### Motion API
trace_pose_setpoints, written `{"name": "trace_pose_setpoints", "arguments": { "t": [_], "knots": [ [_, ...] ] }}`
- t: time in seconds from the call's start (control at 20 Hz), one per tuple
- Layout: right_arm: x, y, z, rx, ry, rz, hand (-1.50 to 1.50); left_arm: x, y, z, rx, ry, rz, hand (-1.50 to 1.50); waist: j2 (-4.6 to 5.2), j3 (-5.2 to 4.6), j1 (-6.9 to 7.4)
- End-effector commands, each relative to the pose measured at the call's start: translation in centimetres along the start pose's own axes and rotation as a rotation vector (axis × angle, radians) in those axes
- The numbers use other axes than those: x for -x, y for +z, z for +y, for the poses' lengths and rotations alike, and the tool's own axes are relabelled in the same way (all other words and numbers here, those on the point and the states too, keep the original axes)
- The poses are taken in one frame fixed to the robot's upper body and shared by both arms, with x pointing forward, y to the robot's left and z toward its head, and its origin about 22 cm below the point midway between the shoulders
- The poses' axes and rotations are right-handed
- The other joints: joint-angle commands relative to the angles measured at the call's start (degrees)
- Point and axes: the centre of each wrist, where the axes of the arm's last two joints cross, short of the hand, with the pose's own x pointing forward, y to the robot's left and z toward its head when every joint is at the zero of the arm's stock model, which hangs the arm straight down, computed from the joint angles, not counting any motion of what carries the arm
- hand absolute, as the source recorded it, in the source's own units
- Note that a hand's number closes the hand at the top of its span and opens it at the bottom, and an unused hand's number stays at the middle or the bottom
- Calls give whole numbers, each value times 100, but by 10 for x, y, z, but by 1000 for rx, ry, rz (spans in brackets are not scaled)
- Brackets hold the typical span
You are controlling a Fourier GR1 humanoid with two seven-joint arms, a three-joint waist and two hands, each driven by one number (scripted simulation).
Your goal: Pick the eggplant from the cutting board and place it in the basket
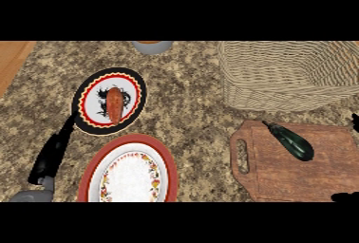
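A dark green eggplant (294, 141) lies at an angle on the upper part of the brown wooden cutting board (280, 175), at the lower right of the head view. Just beyond the board stands the woven wicker basket (291, 71); nothing shows inside it. Only small black parts of my right hand (354, 121) appear at the right edge, beside the board and apart from the eggplant. My left hand (52, 154) rests at the lower left with its fingers stretched out toward a black plate, holding nothing.
A black plate (133, 83) with a red and yellow rim carries an orange vegetable (114, 104). Below it sits a white plate (129, 173) with a red rim. A grey cup (151, 46) stands at the far edge. The granite counter ends in wood (14, 59) at the left.
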Motion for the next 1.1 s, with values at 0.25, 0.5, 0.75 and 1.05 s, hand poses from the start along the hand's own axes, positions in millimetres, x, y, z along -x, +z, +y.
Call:
{"name": "trace_pose_setpoints", "arguments": {
  "t": [0.25,0.5,0.75,1.05],
  "knots": [
    [5,-18,26,-41,-5,38,-150,21,-10,5,12,6,10,0,5,-1,-3],
    [22,-9,44,-55,10,51,-150,13,-9,0,7,6,7,0,3,0,-10],
    [35,-37,54,-55,7,80,-150,-4,-3,9,3,13,6,0,4,2,12],
    [32,-22,77,-57,25,63,-150,0,2,1,6,12,2,0,0,0,-4]
  ]
}}
